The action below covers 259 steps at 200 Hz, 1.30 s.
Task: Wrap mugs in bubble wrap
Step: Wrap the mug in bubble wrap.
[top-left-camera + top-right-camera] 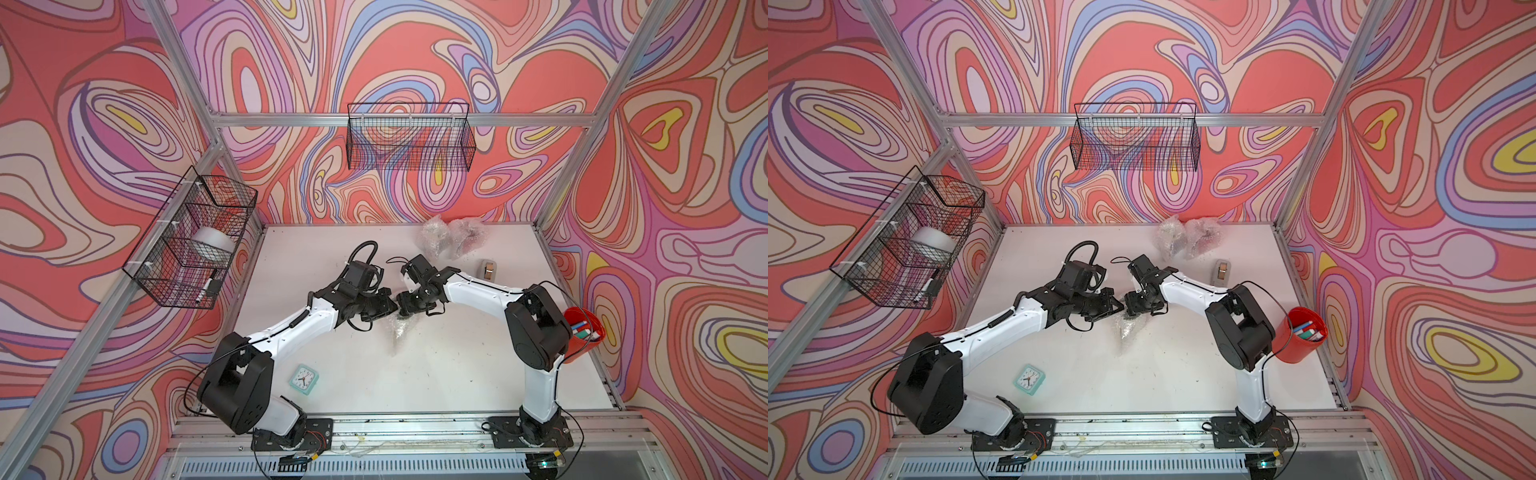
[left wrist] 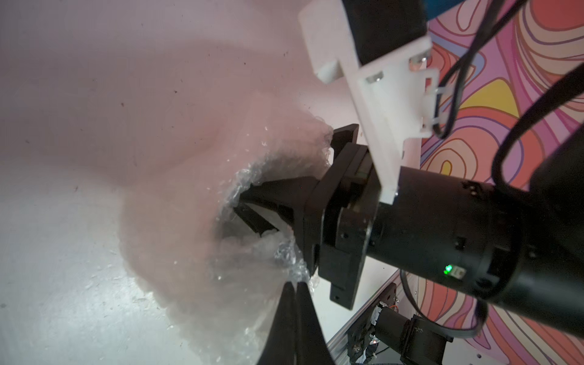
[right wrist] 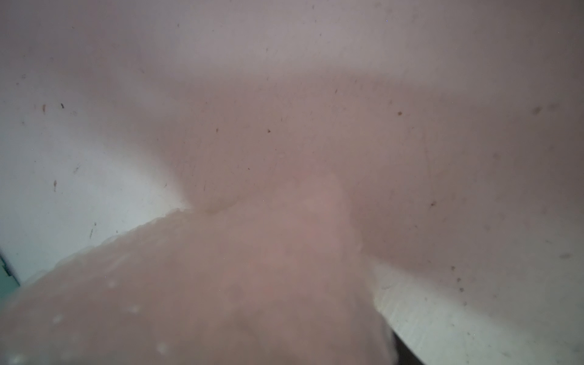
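1. A sheet of clear, dimpled plastic bubble wrap [image 1: 397, 332] lay bunched at the middle of the flat white table [image 1: 457, 374], beneath two black grippers held close together.
2. The left gripper [image 2: 295, 289] was pinched tight on the wrap's edge.
3. The right gripper [image 2: 249, 211] reached into the wrap's hollow fold. Its fingertips were buried, so whether it clasped anything could not be told.
4. No bare mug showed. Two crumpled, bubble-wrapped bundles [image 1: 434, 237] sat side by side at the table's far edge, well apart from the grippers.
5. The wrap looked light, soft and slippery, likely to spring open, so it seemed best pinched at an edge or gathered fold. Any mug inside would be hard, heavier and breakable.
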{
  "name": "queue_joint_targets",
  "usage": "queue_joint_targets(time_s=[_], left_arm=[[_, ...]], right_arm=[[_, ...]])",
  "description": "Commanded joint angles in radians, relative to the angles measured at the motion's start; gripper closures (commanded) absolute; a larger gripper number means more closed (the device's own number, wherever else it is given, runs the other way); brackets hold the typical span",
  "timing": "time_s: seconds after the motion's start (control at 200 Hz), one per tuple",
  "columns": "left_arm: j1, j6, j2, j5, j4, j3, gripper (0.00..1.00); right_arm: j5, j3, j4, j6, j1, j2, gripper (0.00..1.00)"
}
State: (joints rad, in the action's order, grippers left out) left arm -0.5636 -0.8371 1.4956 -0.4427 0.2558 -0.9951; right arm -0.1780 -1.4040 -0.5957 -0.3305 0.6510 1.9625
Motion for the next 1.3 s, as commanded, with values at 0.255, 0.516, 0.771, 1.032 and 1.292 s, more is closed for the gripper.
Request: queue_joint_targets(time_s=[0.255,0.516,0.771,1.032,1.292], left_arm=[[-0.01,-0.128,0.15,0.128,0.12,-0.075,1.0],[-0.01,-0.172,0.188,0.123,0.122,-0.074,1.0],[-0.01,-0.202,0.221,0.115,0.153,-0.112,1.0],[-0.01,-0.215,0.239,0.108,0.167,-0.135,1.0],[-0.011,-0.223,0.241,0.108,0.169,-0.136,1.0]], right_arm=[[-0.055,0.038,0.022,-0.005,0.002,-0.051,0.34],[0.079,0.109,-0.001,-0.026,-0.006,-0.218,0.26],[-0.026,0.297,0.154,-0.042,-0.007,-0.382,0.1],[-0.124,0.333,0.237,-0.041,0.01,-0.373,0.06],[-0.116,0.305,0.259,-0.051,0.027,-0.301,0.06]])
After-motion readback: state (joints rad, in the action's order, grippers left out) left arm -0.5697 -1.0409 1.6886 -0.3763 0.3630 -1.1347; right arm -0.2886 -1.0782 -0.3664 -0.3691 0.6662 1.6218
